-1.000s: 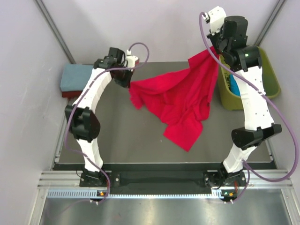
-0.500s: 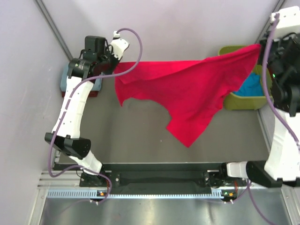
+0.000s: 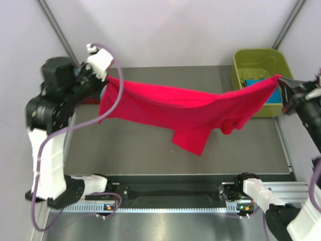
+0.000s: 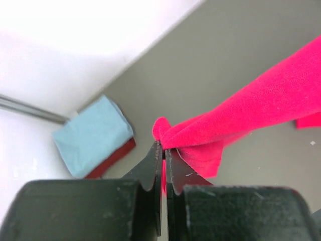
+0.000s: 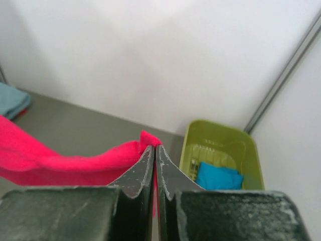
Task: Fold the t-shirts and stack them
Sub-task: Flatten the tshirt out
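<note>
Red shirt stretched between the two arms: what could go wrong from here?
1. The left gripper and right gripper each pinch only a small bit of the red t-shirt, so it could slip out.
2. Its right end hangs over the green tub and might snag the rim.

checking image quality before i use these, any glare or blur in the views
Left wrist: wall at upper left blown out to white, left gripper soft up close, red t-shirt and folded blue-grey t-shirt clear. Right wrist: even light, no glare, right gripper blurred up close, olive tub sharp. Top external: soft even light, faint sheen on the metal base plate.
</note>
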### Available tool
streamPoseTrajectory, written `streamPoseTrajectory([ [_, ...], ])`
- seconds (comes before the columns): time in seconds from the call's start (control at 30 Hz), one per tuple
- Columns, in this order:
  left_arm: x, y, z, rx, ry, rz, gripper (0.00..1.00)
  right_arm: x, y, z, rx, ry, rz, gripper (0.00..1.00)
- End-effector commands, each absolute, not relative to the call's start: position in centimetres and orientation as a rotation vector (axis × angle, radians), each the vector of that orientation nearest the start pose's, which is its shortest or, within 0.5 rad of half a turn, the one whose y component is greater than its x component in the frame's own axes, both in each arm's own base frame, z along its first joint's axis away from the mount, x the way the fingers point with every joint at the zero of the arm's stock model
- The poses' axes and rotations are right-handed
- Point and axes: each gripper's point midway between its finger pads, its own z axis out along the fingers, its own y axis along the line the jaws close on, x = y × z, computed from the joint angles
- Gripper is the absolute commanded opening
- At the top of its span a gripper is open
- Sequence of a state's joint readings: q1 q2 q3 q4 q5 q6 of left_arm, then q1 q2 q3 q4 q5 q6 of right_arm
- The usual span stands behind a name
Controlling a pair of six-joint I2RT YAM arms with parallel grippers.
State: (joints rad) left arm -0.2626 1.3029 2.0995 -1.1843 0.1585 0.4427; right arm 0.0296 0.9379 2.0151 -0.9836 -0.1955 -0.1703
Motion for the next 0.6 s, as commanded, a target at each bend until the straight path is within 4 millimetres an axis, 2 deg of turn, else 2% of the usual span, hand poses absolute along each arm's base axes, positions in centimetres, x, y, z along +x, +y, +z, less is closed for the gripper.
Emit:
streamPoseTrajectory([
  [0.0,25.2,-8.6,47.3,0.762,1.723,-0.077,0.0,14.6,4.0,57.6,-0.312,1.348,0.071,0.0],
  [0.07,25.4,-7.8,46.0,0.741,1.765,-0.038,0.0,15.5,3.9,56.4,-0.304,1.388,0.069,0.0],
  [0.1,26.2,-7.5,43.5,0.737,1.842,-0.021,0.0,16.9,3.5,54.7,-0.282,1.447,0.064,0.0],
  [0.13,26.5,-7.5,42.2,0.745,1.877,-0.022,0.0,17.9,3.3,53.8,-0.274,1.478,0.062,0.0],
  [0.17,27.1,-7.6,39.0,0.77,1.963,-0.025,0.0,18.8,3.3,52.8,-0.288,1.504,0.056,0.0],
  [0.2,27.7,-7.8,37.1,0.79,2.016,-0.036,0.0,20.8,3.5,50.8,-0.309,1.558,0.065,0.0],
  [0.23,28.2,-8.0,35.6,0.802,2.054,-0.046,0.0,21.9,3.6,49.8,-0.321,1.585,0.066,0.0],
  [0.27,28.6,-8.1,32.5,0.823,2.13,-0.059,0.0,23.1,3.7,48.7,-0.33,1.617,0.071,0.0],
  [0.3,29.1,-8.5,31.1,0.835,2.158,-0.076,0.0,25.5,3.8,46.4,-0.339,1.692,0.084,0.0],
  [0.33,30.2,-9.1,29.3,0.845,2.193,-0.103,0.0,26.8,3.8,45.2,-0.343,1.731,0.09,0.0],
  [0.37,30.5,-9.4,26.9,0.867,2.242,-0.129,0.0,27.9,3.9,44.0,-0.338,1.77,0.104,0.0],
  [0.4,31.2,-10.2,24.7,0.894,2.292,-0.18,0.0,30.0,4.1,41.8,-0.336,1.83,0.125,0.0],
  [0.47,32.6,-10.9,22.0,0.918,2.331,-0.209,0.0,31.9,4.6,39.7,-0.338,1.882,0.168,0.0],
  [0.5,33.5,-11.3,19.5,0.933,2.395,-0.231,0.0,34.0,4.7,37.2,-0.333,1.938,0.182,0.0],
  [0.57,34.9,-12.1,17.6,0.955,2.43,-0.274,0.0,35.9,5.1,34.8,-0.323,2.006,0.221,0.0],
])
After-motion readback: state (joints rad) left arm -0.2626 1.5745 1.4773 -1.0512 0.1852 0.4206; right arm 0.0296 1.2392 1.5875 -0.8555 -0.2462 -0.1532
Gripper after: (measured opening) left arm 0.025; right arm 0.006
